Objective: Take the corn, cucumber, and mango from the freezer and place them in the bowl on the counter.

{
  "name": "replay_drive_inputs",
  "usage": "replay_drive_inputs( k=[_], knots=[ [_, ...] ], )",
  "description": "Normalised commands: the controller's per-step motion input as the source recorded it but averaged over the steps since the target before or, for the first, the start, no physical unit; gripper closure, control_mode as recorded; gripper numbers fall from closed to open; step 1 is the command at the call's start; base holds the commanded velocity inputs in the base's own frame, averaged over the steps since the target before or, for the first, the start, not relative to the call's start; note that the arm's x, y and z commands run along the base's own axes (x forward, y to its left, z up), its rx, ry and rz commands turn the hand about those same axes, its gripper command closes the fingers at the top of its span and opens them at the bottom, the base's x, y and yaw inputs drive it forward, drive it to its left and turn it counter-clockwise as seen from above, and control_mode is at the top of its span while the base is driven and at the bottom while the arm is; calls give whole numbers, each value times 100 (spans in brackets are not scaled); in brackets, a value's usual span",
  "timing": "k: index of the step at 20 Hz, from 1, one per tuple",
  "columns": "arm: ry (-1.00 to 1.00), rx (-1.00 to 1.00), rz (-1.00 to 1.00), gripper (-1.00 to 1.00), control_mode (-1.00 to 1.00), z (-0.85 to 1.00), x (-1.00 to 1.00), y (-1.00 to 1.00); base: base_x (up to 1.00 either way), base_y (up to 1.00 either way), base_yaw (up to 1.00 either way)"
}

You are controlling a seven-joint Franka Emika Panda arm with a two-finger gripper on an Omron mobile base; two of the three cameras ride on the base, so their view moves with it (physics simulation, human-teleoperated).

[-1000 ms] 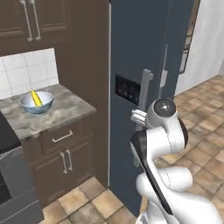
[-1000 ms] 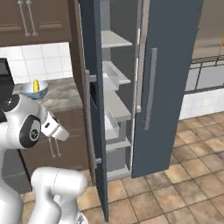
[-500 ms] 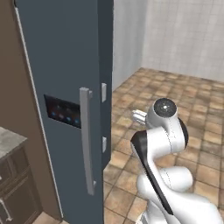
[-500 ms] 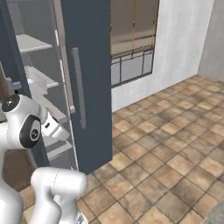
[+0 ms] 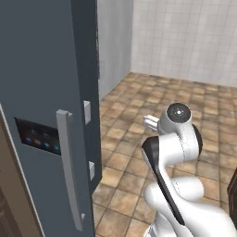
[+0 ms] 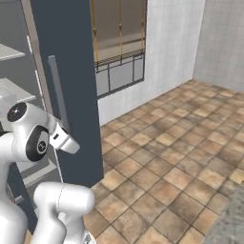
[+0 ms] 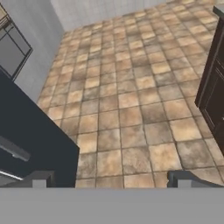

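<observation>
freezer (image 5: 41,92) door stands just beside me, its grey handle (image 5: 69,171) upright. my jaws are released and empty over the brown tiled floor (image 7: 131,109).

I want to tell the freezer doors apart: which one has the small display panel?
The door in the left base view: a blue-lit panel sits beside its handle. The other door has none.

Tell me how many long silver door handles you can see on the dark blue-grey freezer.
2. One vertical silver handle is on the open door with the control panel, in the left base view. The other handle runs up the closed door in the right base view. Others may be hidden.
</observation>
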Motion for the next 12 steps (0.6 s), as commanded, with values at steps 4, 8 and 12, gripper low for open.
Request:
replay_drive_inputs(
  k=[4, 8, 12],
  knots=[
    [0, 0, 0, -100, 100, 0, 0, 0, 100, -70, 11],
    [0, 0, 0, -100, 100, 0, 0, 0, 100, -55, 26],
    [0, 0, 0, -100, 100, 0, 0, 0, 100, -17, 24]
  ],
)
